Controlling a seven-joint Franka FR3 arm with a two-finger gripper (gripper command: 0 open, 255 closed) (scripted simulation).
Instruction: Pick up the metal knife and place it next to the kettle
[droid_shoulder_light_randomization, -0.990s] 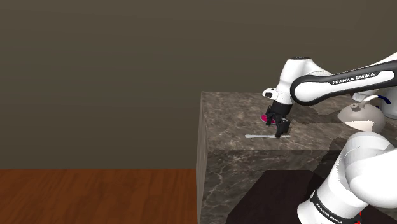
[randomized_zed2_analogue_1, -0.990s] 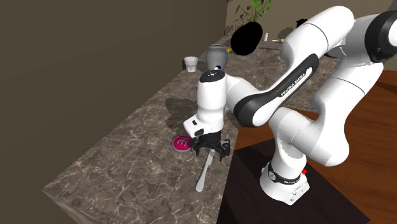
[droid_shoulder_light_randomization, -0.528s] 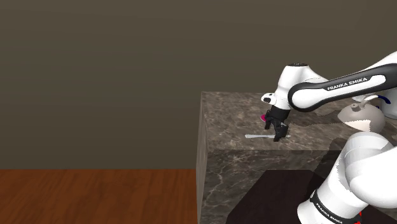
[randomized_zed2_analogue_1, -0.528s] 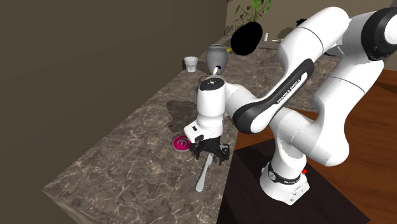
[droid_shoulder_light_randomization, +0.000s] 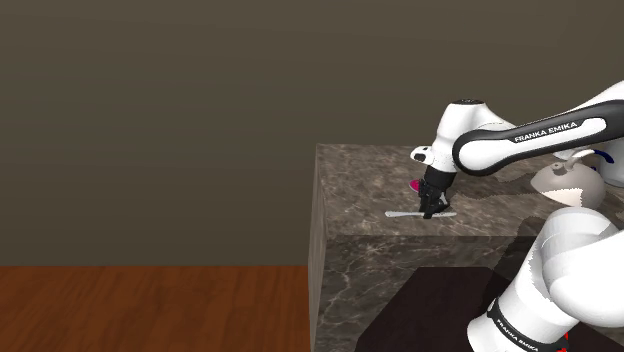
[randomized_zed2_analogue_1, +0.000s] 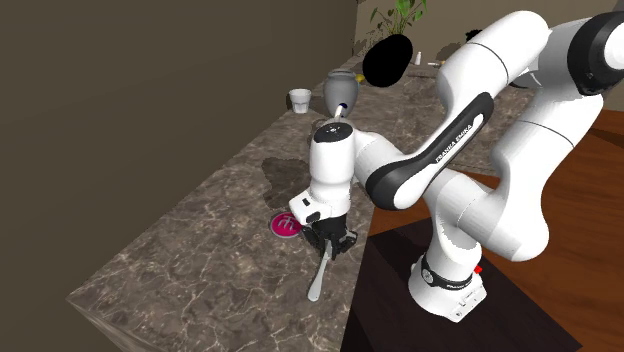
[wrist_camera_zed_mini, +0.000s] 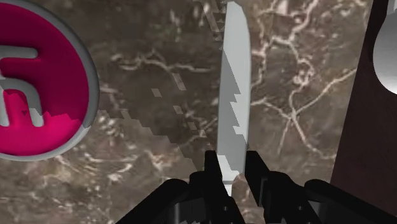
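Behind everything, a flat brownish-grey wall (droid_shoulder_light_randomization: 200, 100); below it in the shoulder view, a reddish wooden floor (droid_shoulder_light_randomization: 150, 310). Next in bulk, the dark brown marbled bench (droid_shoulder_light_randomization: 372, 170), a block with pale veins. Reaching over its near edge from the dark stand (randomized_zed2_analogue_1: 400, 300), the white arm (randomized_zed2_analogue_1: 470, 110), bent low with the wrist pointing straight down at the benchtop.

Far along the bench in the second exterior view, toward the upper middle, a grey kettle (randomized_zed2_analogue_1: 339, 90) with a small white cup (randomized_zed2_analogue_1: 299, 99) just beside it, both well apart from the hand. Flat on the stone close to the hand, a magenta disc (wrist_camera_zed_mini: 38, 95) with a grey rim and a white mark.

Just beside that disc, not touching it, the knife (wrist_camera_zed_mini: 234, 95): pale and silvery, lying flat on the bench near the edge closest to the stand, blade running away from the hand. Jaws clenched on the knife's middle, one black finger (wrist_camera_zed_mini: 213, 168) pressed to each side of it, tips down at the bench surface. Knife well apart from the kettle.
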